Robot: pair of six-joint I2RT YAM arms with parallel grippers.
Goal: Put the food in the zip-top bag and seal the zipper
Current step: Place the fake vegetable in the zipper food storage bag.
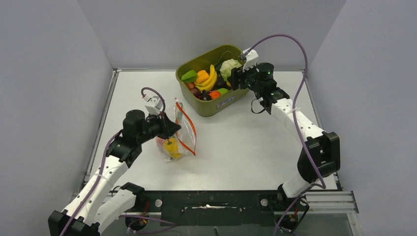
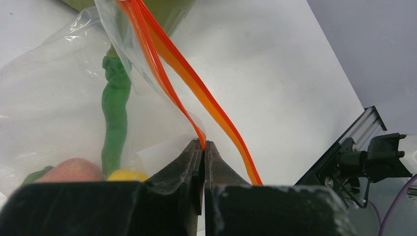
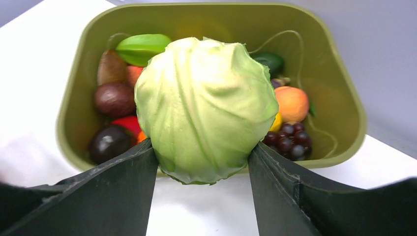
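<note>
The clear zip-top bag (image 1: 178, 135) stands on the table left of centre, its red-orange zipper (image 1: 186, 123) gaping open. My left gripper (image 1: 169, 129) is shut on one zipper strip (image 2: 167, 83) and holds the mouth up. Inside the bag are a long green pod (image 2: 115, 115), a pink-red fruit (image 2: 74, 171) and a yellow pepper (image 1: 172, 147). My right gripper (image 1: 235, 73) is shut on the round pale-green cabbage (image 3: 204, 108) and holds it above the tub's near right edge.
The olive-green tub (image 1: 212, 105) at the back centre holds several toy foods: a banana (image 1: 212, 78), grapes (image 3: 287, 140), a peach (image 3: 292, 103), dark plums (image 3: 109, 142). Grey walls enclose the table. A metal rail (image 1: 324, 199) lies at the near right edge.
</note>
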